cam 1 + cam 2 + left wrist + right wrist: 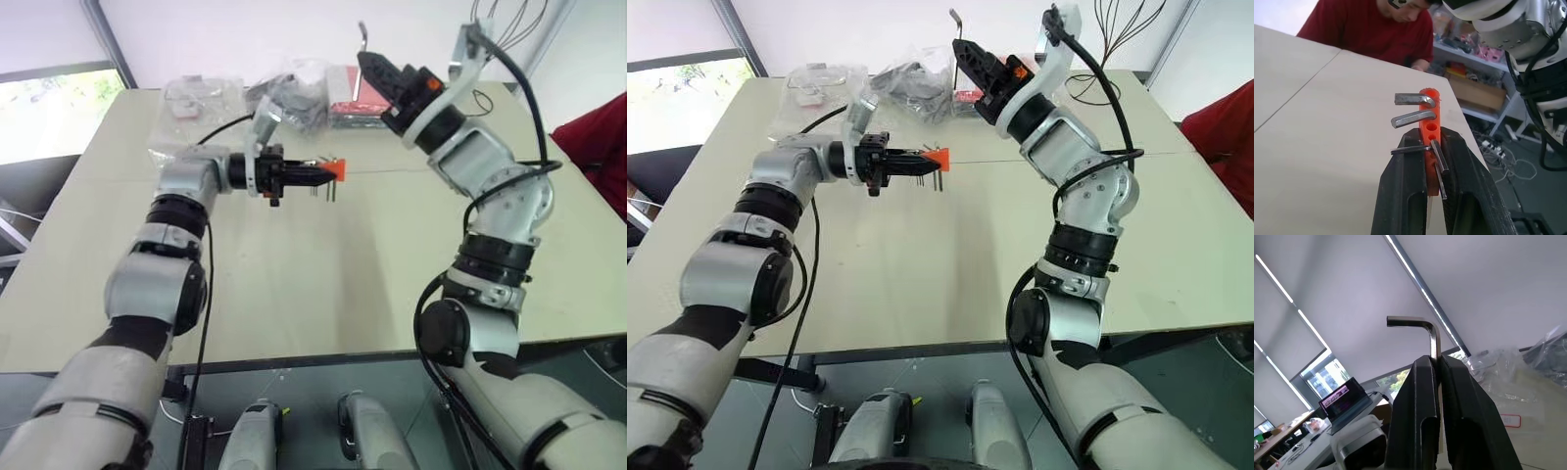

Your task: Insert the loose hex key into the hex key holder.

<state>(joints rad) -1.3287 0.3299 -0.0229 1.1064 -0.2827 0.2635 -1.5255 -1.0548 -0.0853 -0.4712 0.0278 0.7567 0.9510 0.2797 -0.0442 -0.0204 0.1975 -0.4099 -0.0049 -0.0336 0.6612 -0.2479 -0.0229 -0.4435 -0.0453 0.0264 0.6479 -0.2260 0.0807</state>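
My left gripper [312, 174] is shut on the hex key holder [336, 169], a small red-orange block held above the table's middle, level and pointing right. In the left wrist view the holder [1430, 128] rises between the black fingers [1403, 188], with short silver keys sticking out of its side and open round holes. My right gripper [969, 52] is raised higher at the back, tilted up, shut on the loose hex key [957, 21]. In the right wrist view the key [1427, 330] stands above the fingertips, its short leg bent sideways.
Clear plastic bags [201, 98] and a flat red packet [353, 93] lie at the beige table's [323, 284] far edge. A person in a red shirt [1378, 29] sits at the table's right side. Black cables [500, 20] hang at the back right.
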